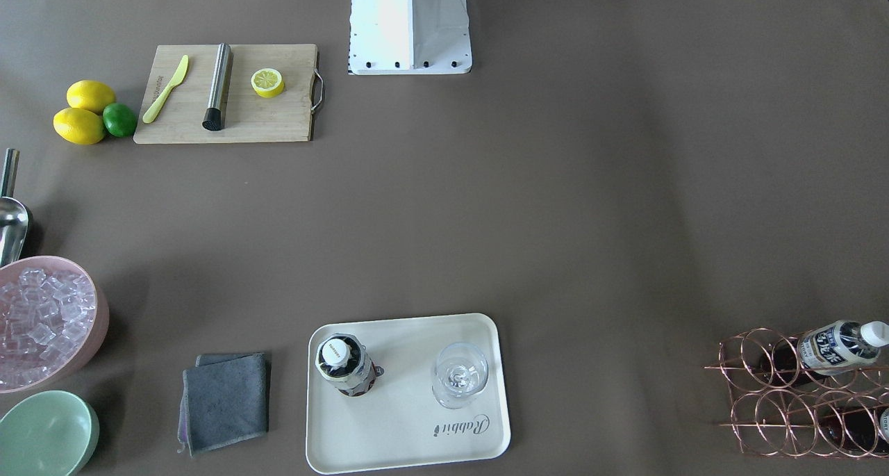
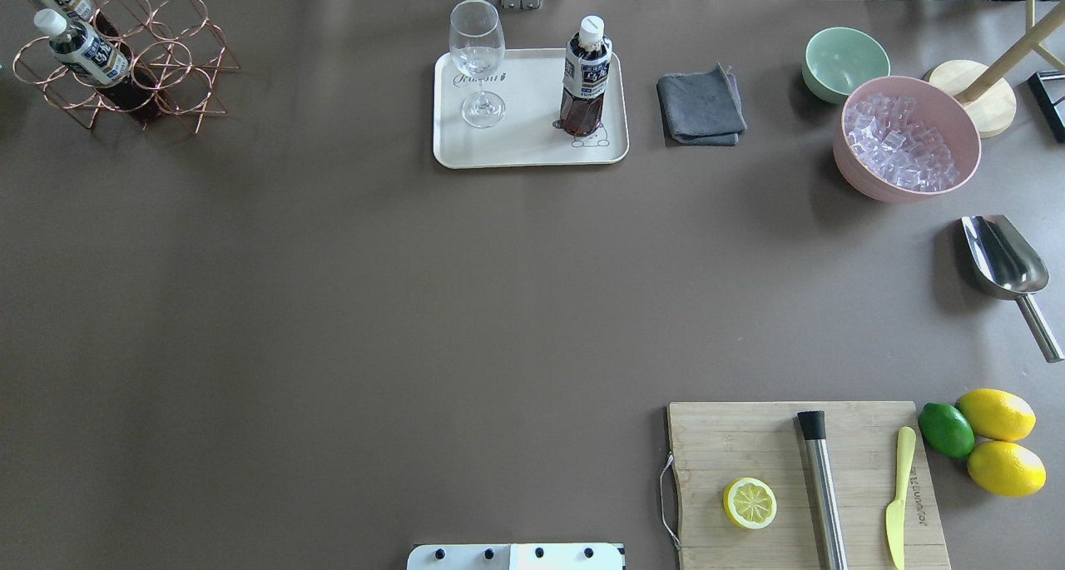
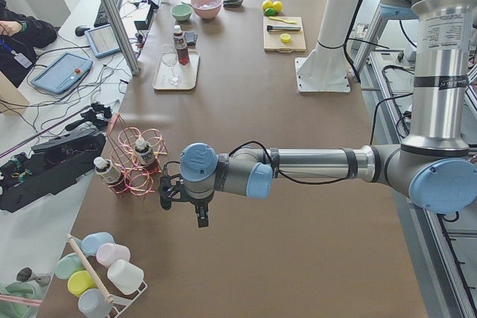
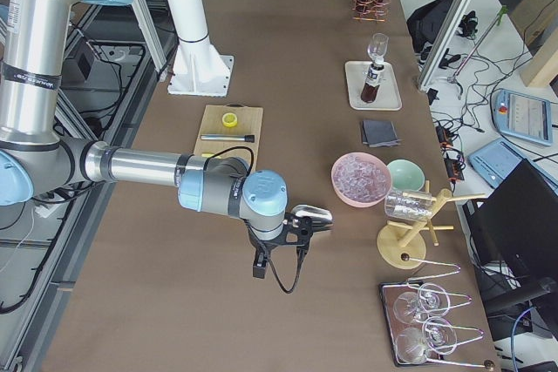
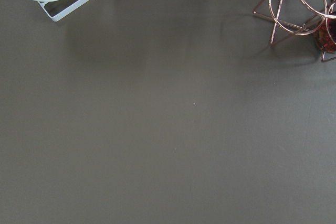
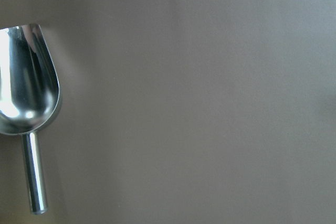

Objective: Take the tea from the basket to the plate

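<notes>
The brown table [image 2: 416, 304] fills every view. The left arm [image 3: 313, 165] reaches out low over its left end, and the right arm [image 4: 139, 167] reaches out low over the opposite end. The left claw [image 3: 170, 197] hangs over bare tabletop. It shows only from the side, with its fingers spread wide. The right claw [image 4: 296, 231] is spread wide too, and also appears only in a side view.

The wooden cutting board [image 2: 749, 445] lies well apart from the right claw, toward the robot's base. The cream plate [image 2: 516, 150] sits far along the table from the left claw, about midway between the two claws at the operators' edge. The copper wire basket [image 3: 145, 158] stands just beside the left claw without touching it, and its rings reach into a corner of the left wrist view.

The pink bowl of ice [image 2: 907, 146] is near the right claw, on its far side, with the mint-green bowl [image 2: 844, 58] beyond it. The steel scoop [image 6: 23, 77] lies close under the right claw, at the edge of its wrist view.

The tea [image 2: 585, 79] stands upright on the plate over the bear drawing, well apart from both claws. A wine glass [image 2: 478, 62] stands beside it on the same plate. Two like bottles [image 2: 83, 50] lean in the basket's rings, near the left claw.
</notes>
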You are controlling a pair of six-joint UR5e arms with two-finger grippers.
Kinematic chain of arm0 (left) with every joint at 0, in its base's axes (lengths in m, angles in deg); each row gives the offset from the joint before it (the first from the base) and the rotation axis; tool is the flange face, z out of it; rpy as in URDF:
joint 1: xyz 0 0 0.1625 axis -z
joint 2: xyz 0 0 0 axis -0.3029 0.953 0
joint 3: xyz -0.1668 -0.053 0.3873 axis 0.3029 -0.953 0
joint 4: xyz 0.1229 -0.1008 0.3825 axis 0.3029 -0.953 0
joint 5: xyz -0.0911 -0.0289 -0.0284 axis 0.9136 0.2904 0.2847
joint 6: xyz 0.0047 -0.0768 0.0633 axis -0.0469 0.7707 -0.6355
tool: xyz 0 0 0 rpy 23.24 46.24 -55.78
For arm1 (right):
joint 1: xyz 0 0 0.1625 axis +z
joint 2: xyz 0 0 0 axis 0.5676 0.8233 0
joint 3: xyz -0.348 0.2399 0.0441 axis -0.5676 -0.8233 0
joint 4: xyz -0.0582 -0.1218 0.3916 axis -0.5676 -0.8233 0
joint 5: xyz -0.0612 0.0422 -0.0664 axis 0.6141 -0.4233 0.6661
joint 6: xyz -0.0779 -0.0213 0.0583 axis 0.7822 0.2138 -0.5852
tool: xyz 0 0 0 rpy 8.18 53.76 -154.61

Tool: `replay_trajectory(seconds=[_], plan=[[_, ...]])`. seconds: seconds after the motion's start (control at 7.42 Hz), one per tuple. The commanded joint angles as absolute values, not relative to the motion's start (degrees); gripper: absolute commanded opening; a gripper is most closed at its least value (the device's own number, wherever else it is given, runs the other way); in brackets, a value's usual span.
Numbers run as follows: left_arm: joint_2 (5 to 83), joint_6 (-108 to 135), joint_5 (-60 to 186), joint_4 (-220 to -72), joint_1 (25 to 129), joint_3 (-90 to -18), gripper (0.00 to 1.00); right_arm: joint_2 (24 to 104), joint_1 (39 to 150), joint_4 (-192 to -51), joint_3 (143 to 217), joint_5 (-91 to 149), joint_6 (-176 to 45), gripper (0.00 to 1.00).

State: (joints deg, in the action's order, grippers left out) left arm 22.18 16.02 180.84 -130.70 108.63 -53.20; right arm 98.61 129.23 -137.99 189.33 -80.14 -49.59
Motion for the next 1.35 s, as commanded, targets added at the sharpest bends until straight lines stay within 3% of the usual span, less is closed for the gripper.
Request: replay_trajectory(seconds=[0.0, 0.54, 1.21], plan=[[22.3, 16.37, 176.98, -130.47, 108.42, -54.58, 0.98, 98.55, 128.37, -138.12, 189.28, -80.15, -49.54, 1.0], [22.66, 16.29, 174.52, -115.81, 106.67, -62.74, 0.98, 98.73, 128.71, -138.21, 189.63, -80.24, -49.45, 1.0], [22.13, 15.67, 173.97, -115.96, 106.4, -61.71, 0.98, 98.38, 127.23, -138.21, 189.2, -80.15, -49.54, 1.0]])
